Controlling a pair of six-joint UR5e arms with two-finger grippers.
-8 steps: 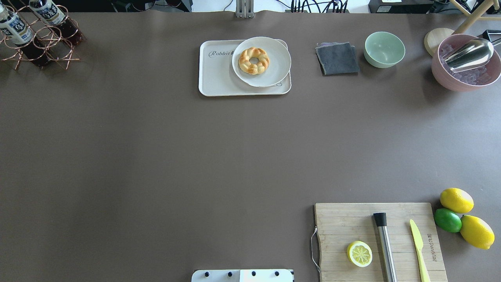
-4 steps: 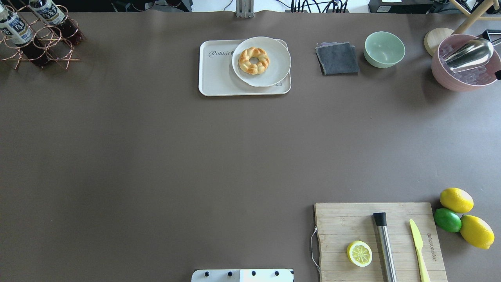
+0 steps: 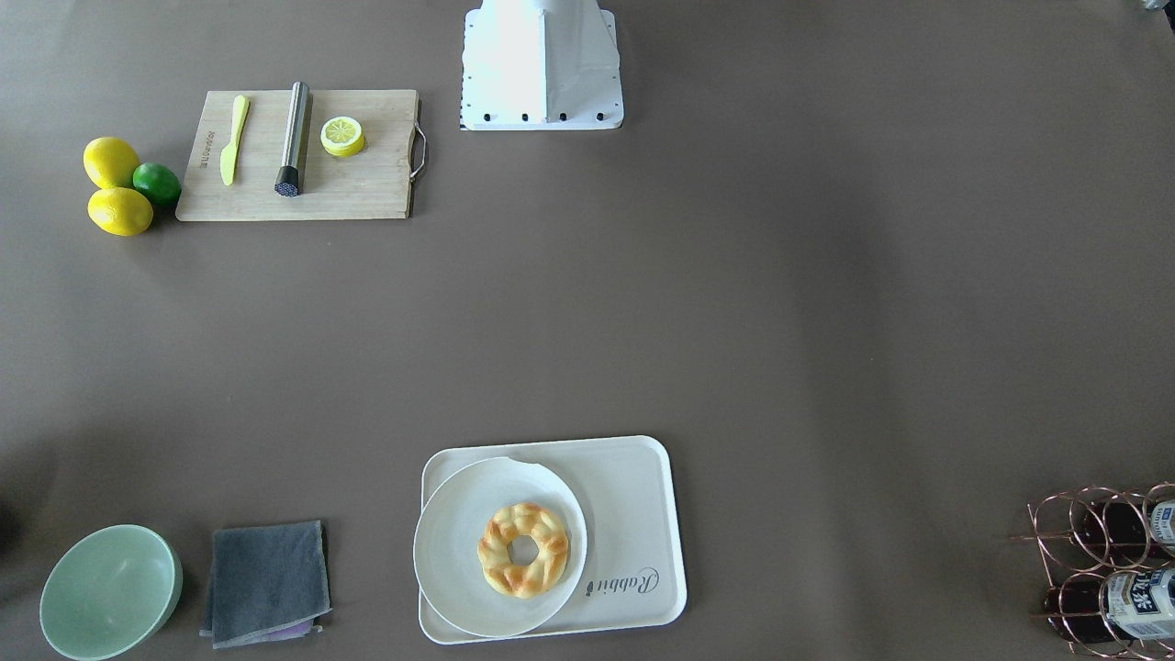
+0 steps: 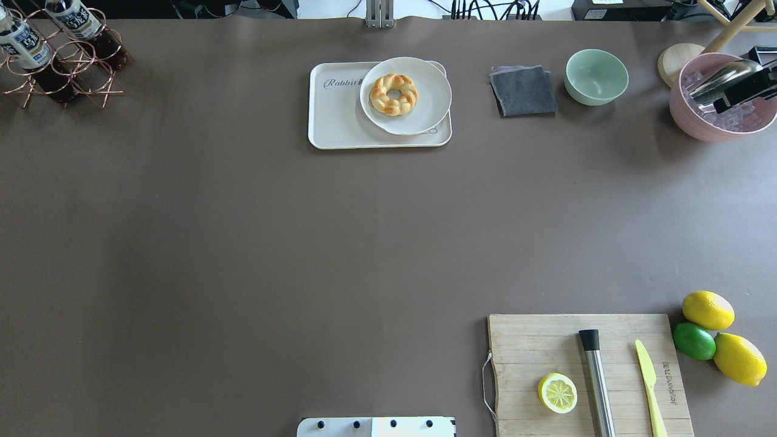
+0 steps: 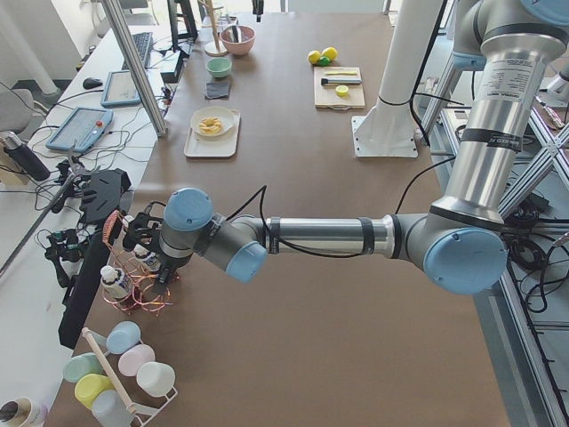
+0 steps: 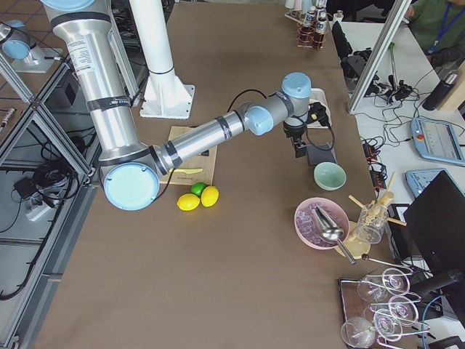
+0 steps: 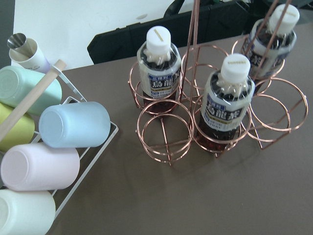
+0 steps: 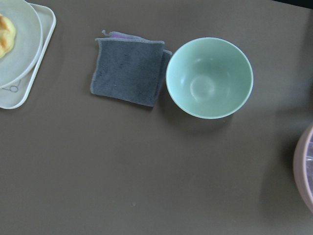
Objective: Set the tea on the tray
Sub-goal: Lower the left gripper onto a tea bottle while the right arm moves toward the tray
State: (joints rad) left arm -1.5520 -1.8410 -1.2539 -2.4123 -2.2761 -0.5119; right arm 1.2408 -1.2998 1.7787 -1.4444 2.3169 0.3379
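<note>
Three tea bottles [image 7: 159, 73] [image 7: 227, 103] [image 7: 274, 29] stand in a copper wire rack [image 7: 166, 132] at the table's far left corner; two of them show in the overhead view [image 4: 24, 45]. The cream tray [image 4: 337, 115] lettered "Rabbit" lies at the far middle and also shows in the front-facing view [image 3: 633, 514]. My left gripper [image 5: 151, 258] hovers by the rack; I cannot tell if it is open. My right gripper [image 6: 298, 145] hangs above the grey cloth and green bowl; I cannot tell its state. No fingers show in either wrist view.
A white plate [image 4: 425, 115] with a doughnut [image 4: 393, 93] covers the tray's right half. Grey cloth [image 4: 523, 91], green bowl [image 4: 596, 76] and pink ice bowl [image 4: 686, 115] stand to its right. A cutting board [image 4: 528, 352], lemons [image 4: 708, 309] and a cup rack [image 7: 73, 125] lie elsewhere.
A dark part of the right arm has come in from the overhead view's right edge, leftward over the pink bowl. The bottles, tray and other objects have not moved.
</note>
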